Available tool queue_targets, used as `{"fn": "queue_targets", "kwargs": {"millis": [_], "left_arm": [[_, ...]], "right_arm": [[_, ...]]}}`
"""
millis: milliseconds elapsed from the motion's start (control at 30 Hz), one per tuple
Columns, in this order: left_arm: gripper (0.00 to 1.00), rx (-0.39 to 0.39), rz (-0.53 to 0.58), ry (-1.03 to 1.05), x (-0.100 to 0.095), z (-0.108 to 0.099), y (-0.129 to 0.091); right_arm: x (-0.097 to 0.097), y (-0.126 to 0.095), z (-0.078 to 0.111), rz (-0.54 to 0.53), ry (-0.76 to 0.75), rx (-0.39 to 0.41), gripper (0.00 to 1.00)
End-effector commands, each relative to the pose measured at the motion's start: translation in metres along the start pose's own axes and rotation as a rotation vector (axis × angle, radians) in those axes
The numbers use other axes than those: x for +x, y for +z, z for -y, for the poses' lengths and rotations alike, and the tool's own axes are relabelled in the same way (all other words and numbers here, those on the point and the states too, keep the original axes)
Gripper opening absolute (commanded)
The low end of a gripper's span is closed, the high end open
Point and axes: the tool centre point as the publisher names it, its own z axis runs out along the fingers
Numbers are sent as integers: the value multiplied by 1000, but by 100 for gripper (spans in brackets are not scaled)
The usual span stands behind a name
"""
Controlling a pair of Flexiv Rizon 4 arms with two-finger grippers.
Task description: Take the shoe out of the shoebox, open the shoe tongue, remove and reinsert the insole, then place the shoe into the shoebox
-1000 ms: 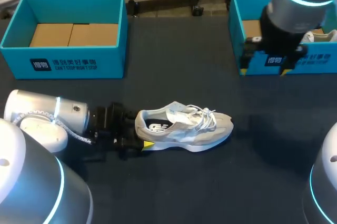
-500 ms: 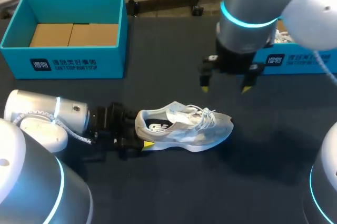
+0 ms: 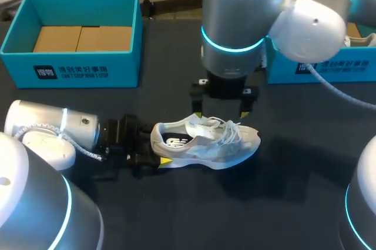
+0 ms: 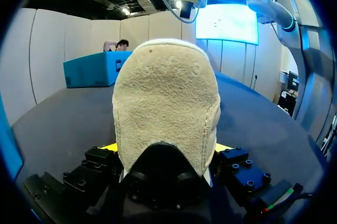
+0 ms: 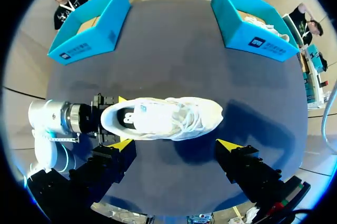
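Observation:
A pale grey sneaker (image 3: pixel 205 141) with white laces lies on its sole on the dark table, toe pointing right. My left gripper (image 3: pixel 157 147) comes in low from the left, with a finger on each side of the heel (image 4: pixel 166 108), shut on it. My right gripper (image 3: pixel 221 114) hangs open just above the laces and tongue, its yellow tips straddling the shoe (image 5: pixel 163 117) from above without touching. An empty teal shoebox (image 3: pixel 70 65) with a cardboard floor stands at the back left.
A second teal box (image 3: pixel 329 69) at the back right holds another white shoe (image 3: pixel 359 40). My right arm's big body stretches from the right across the table's back middle. Bare dark table lies in front of and to the right of the sneaker.
My right arm has swung from over the back right box leftward and down to hang above the sneaker's laces. The left gripper and the shoe have stayed put.

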Motion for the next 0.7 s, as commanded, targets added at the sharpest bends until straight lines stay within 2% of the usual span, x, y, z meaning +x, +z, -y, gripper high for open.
{"fn": "queue_targets", "kwargs": {"millis": [33, 300, 500, 700], "left_arm": [[0, -4, -1, 0, -1, -1, 0], [0, -4, -1, 0, -1, -1, 0], [0, -4, -1, 0, -1, -1, 0], [0, -4, -1, 0, -1, -1, 0]], "right_arm": [[7, 1, -1, 17, 1, 3, 100], [7, 1, -1, 17, 1, 3, 100], [15, 24, -15, 44, -12, -76, 100], [25, 35, -18, 66, -43, -69, 100]]}}
